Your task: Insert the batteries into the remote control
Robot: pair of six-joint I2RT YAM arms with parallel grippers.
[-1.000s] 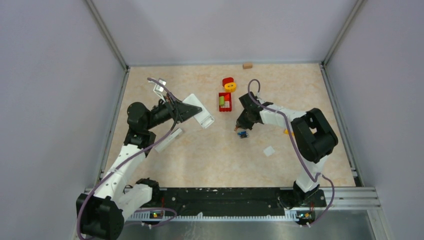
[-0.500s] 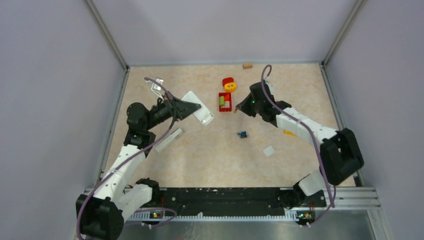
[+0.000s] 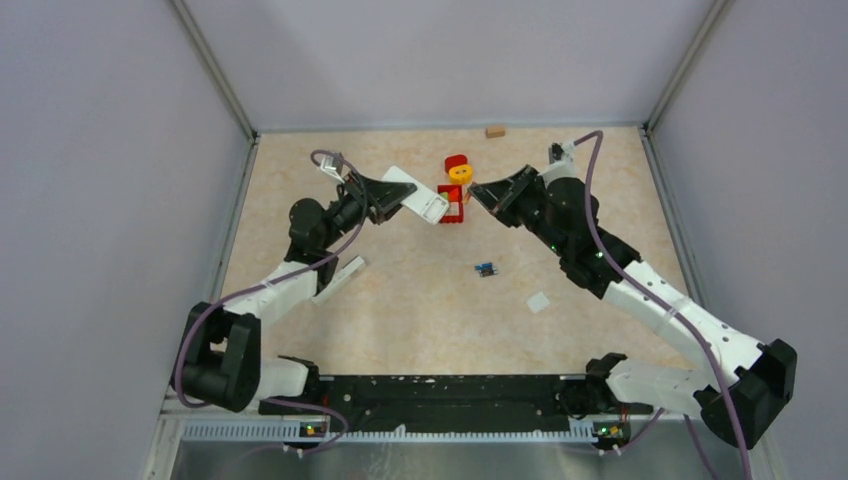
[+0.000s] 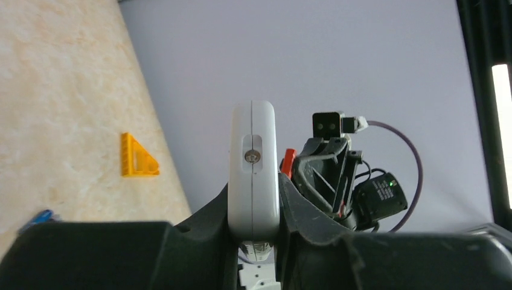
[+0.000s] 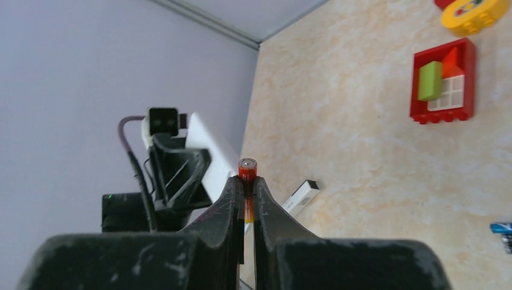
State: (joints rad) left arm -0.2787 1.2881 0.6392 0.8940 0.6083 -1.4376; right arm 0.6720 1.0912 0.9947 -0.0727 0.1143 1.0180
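My left gripper (image 3: 388,196) is shut on the white remote control (image 3: 418,198) and holds it in the air, its free end pointing right. In the left wrist view the remote (image 4: 253,163) stands edge-on between the jaws of the gripper (image 4: 253,202). My right gripper (image 3: 482,196) faces it from the right, a short gap away, shut on a reddish-brown battery (image 5: 247,173) whose tip sticks out past the fingertips (image 5: 232,190). A blue battery (image 3: 486,268) lies on the table below.
A long white remote-like piece (image 3: 338,278) lies at the left, a small white flat piece (image 3: 538,301) at the right. A red tray of blocks (image 3: 452,205) and a red-yellow toy (image 3: 459,170) sit behind. A tan block (image 3: 494,130) is by the back wall, a yellow triangle (image 4: 137,157) near the right wall.
My right arm rose from beside the blue battery with the reddish-brown battery and swung back toward the centre. My left arm carried the remote toward the back wall and slightly rightward to face it.
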